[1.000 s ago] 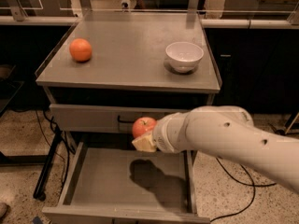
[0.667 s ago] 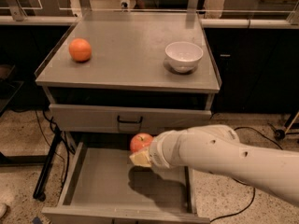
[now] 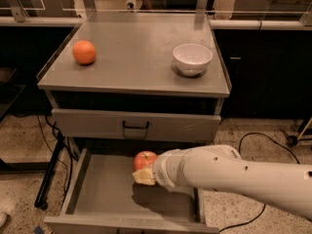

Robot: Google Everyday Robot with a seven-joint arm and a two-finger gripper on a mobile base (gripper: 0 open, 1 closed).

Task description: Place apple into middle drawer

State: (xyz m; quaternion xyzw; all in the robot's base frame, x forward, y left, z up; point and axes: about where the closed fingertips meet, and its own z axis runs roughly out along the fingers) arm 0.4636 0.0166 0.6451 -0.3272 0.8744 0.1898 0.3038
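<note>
The apple (image 3: 145, 159), red with a yellowish patch, sits in my gripper (image 3: 142, 170) above the open middle drawer (image 3: 105, 191). The gripper is shut on the apple; one cream fingertip (image 3: 141, 177) shows under it. My white arm reaches in from the right and hides the drawer's right part. The drawer is pulled out and shows a bare grey floor with low side walls. The apple hangs over the drawer's rear middle, casting a shadow on the floor.
A closed drawer front with a black handle (image 3: 135, 126) is just above the apple. On the cabinet top (image 3: 136, 67) lie an orange (image 3: 84, 52) at left and a white bowl (image 3: 192, 59) at right. Cables run on the floor at both sides.
My gripper has carried the apple down from in front of the upper drawer's handle to a lower spot over the open drawer, closer to its floor.
</note>
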